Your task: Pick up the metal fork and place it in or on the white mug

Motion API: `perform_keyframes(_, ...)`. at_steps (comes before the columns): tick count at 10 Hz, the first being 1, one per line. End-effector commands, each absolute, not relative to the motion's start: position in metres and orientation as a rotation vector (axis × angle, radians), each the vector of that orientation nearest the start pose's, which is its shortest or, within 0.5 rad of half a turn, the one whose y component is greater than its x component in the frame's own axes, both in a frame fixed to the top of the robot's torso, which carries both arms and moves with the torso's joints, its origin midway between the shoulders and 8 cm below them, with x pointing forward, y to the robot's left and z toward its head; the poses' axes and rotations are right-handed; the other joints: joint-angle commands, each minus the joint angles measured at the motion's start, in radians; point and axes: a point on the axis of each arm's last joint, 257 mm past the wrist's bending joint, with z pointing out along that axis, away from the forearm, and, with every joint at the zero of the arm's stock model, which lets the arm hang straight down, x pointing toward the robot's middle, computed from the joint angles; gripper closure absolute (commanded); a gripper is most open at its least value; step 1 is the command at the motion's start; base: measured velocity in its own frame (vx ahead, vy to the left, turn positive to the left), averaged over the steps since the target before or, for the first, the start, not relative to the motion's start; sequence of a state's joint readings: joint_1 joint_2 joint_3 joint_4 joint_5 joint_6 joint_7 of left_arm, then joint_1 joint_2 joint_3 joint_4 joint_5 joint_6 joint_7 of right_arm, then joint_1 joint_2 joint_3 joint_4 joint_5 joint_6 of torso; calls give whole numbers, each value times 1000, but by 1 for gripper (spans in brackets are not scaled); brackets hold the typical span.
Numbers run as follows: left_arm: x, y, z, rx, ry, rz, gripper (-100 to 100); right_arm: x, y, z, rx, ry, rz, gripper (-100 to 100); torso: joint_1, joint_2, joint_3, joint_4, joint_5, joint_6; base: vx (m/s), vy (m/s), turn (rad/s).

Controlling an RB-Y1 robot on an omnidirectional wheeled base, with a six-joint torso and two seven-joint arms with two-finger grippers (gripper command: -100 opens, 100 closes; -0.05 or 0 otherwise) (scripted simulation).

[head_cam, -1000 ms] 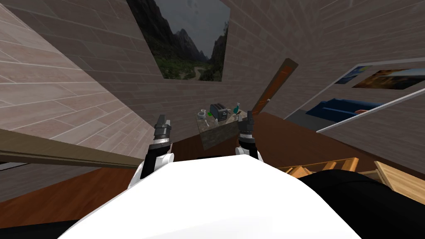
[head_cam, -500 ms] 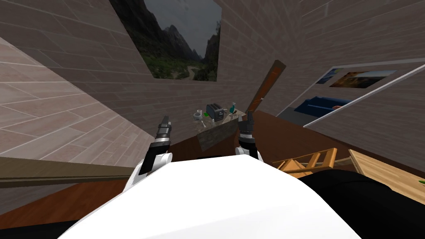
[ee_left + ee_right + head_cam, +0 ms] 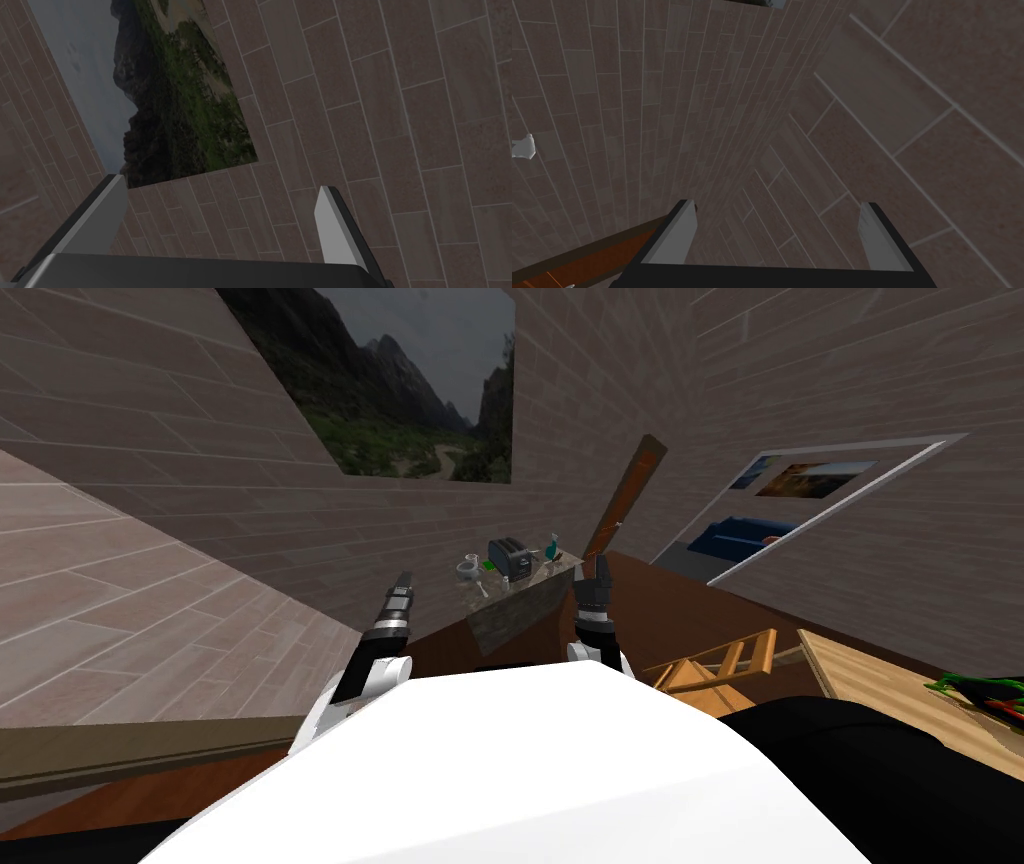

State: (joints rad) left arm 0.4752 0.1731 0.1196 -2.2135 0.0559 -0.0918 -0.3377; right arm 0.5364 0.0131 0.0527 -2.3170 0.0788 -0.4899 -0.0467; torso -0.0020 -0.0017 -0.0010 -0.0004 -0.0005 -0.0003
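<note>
The fork (image 3: 483, 586) is a thin pale sliver, too small for me to make out its tines. It lies flat on the mottled, stone-like top of a counter (image 3: 520, 610), just above the middle of the head view. It sits just below and to the right of the mug (image 3: 467, 568), a rounded white cup near the counter's left end. I cannot tell whether the two touch. A small green patch (image 3: 490, 579) lies beside the fork. To its right stands a boxy dark toaster (image 3: 508, 554) with rounded corners, and further right a slim teal bottle (image 3: 553, 550).

My left gripper (image 3: 403, 581) points up at the left of the counter in the frame. My right gripper (image 3: 602, 564) overlaps the counter's right end. In both wrist views my flat grey blades stand wide apart with nothing between them.

The floor (image 3: 680, 618) is smooth reddish-brown wood. A pale slatted wooden chair (image 3: 725, 660) sits at the lower right.
</note>
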Motion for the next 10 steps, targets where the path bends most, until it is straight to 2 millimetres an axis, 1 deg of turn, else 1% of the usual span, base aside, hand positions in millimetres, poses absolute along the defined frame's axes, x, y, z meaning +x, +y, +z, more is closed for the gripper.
perform_keyframes(1, 404, 347, -92, -738, 1144, -742, -100, 339, -257, 27, 648, 640, 1334, 0, 0, 0, 0, 0, 0, 0, 24, -26, -102)
perform_keyframes(2, 406, 351, -100, -746, 1174, -710, -100, 339, -257, 27, 648, 640, 1334, 0, 0, 0, 0, 0, 0, 0, 32, -33, -201)
perform_keyframes(3, 406, 352, -102, -751, 1179, -708, -100, 339, -257, 27, 648, 640, 1334, 0, 0, 0, 0, 0, 0, 1, 24, -19, -73)
perform_keyframes(4, 408, 357, -112, -764, 1216, -672, -100, 339, -257, 27, 648, 640, 1334, 0, 0, 0, 0, 0, 0, 0, 24, -24, -109)
perform_keyframes(5, 410, 362, -119, -767, 1244, -641, -100, 339, -257, 27, 648, 640, 1334, 0, 0, 0, 0, 0, 0, 0, 37, -36, -229)
perform_keyframes(6, 410, 362, -123, -777, 1255, -636, -100, 339, -257, 27, 648, 640, 1334, 0, 0, 0, 0, 0, 0, 0, 27, -19, -72)
perform_keyframes(7, 411, 368, -132, -782, 1286, -603, -100, 339, -257, 27, 648, 640, 1334, 0, 0, 0, 0, 0, 0, 0, 25, -18, -148)
perform_keyframes(8, 412, 368, -134, -789, 1295, -599, -100, 339, -257, 27, 648, 640, 1334, 0, 1, 0, 0, 0, 0, 0, 22, -13, -67)
perform_keyframes(10, 413, 379, -154, -802, 1365, -529, -100, 339, -257, 27, 648, 640, 1334, 0, 0, 0, 0, 0, 0, 0, 32, -32, -180)
